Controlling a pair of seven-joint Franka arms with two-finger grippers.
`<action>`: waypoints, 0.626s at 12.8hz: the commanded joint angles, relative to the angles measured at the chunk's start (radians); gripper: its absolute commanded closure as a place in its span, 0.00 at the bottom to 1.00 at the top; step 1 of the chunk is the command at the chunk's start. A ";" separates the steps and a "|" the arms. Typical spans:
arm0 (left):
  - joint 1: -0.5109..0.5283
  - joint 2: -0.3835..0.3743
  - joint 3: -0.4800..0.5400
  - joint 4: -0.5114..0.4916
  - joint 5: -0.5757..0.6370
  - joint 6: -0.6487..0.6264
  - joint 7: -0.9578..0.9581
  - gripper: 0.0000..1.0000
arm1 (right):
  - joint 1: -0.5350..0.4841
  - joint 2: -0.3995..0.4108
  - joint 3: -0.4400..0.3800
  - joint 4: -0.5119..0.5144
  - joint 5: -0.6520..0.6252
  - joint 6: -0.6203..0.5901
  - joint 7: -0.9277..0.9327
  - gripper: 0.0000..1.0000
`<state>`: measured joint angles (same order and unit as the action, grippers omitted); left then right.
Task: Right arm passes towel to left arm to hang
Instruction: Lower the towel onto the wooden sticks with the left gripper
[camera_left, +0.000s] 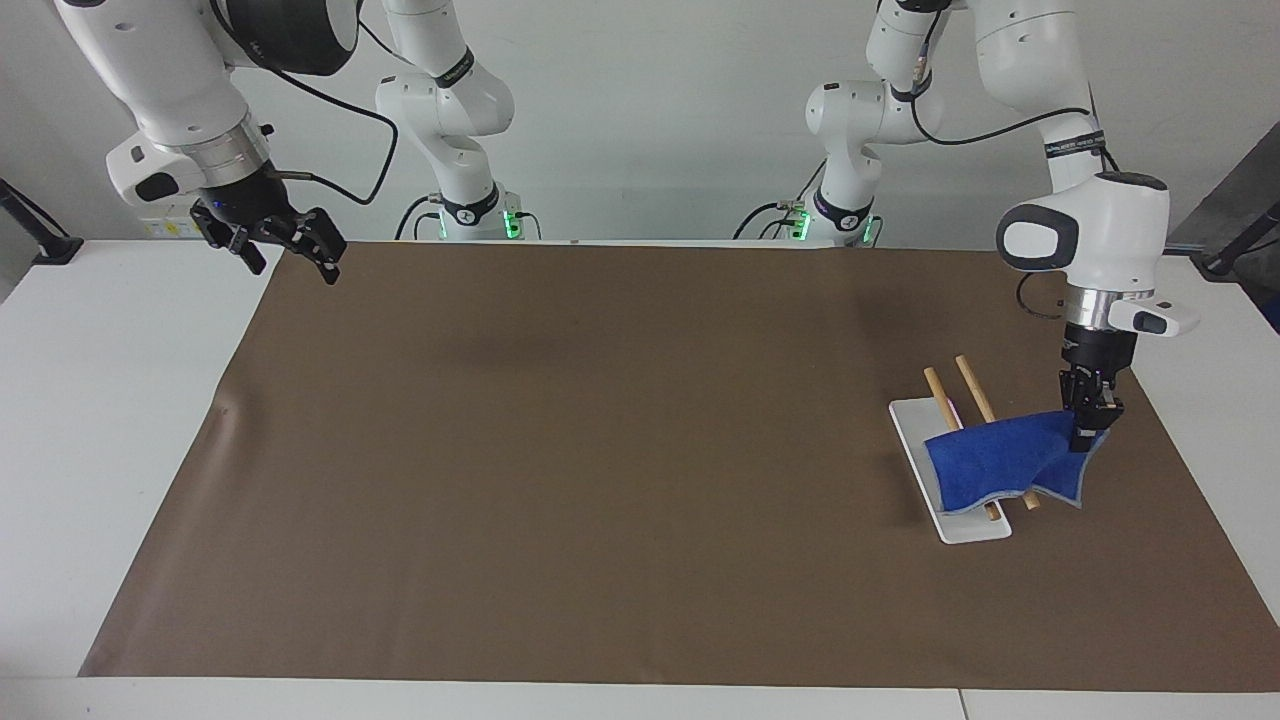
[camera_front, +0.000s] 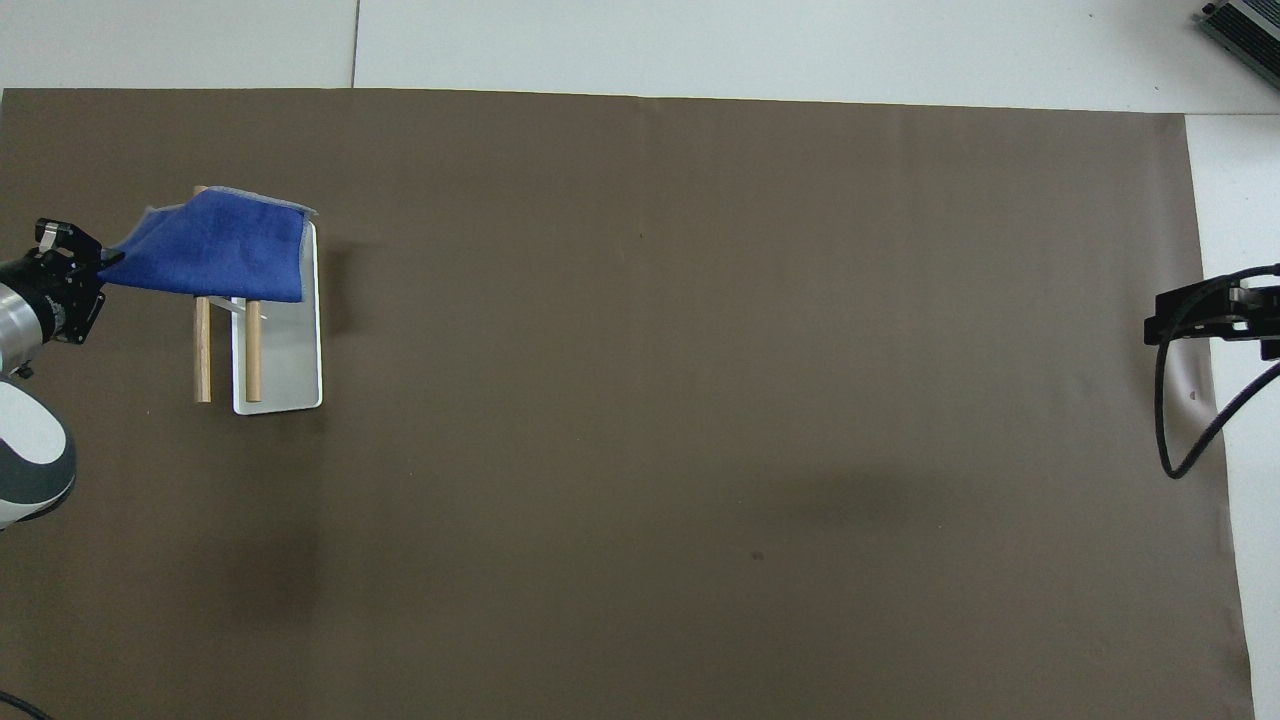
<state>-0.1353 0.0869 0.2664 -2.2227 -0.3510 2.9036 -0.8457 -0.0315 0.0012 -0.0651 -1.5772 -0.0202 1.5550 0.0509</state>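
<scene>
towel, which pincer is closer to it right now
Left. The left pincer is shut on a corner of the towel over the rack; the right pincer waits open at the right arm's end of the table.
</scene>
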 joint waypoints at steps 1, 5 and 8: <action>-0.013 -0.062 -0.001 -0.087 -0.006 0.025 0.013 1.00 | 0.016 -0.026 -0.010 -0.035 -0.013 0.020 -0.023 0.00; -0.041 -0.065 -0.021 -0.094 -0.005 0.029 0.002 1.00 | 0.024 -0.030 -0.021 -0.044 -0.014 0.020 -0.022 0.00; -0.046 -0.061 -0.056 -0.101 -0.005 0.037 0.000 1.00 | 0.024 -0.030 -0.022 -0.044 -0.014 0.022 -0.020 0.00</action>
<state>-0.1672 0.0480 0.2149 -2.2852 -0.3510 2.9133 -0.8471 -0.0192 0.0003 -0.0746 -1.5839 -0.0202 1.5550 0.0490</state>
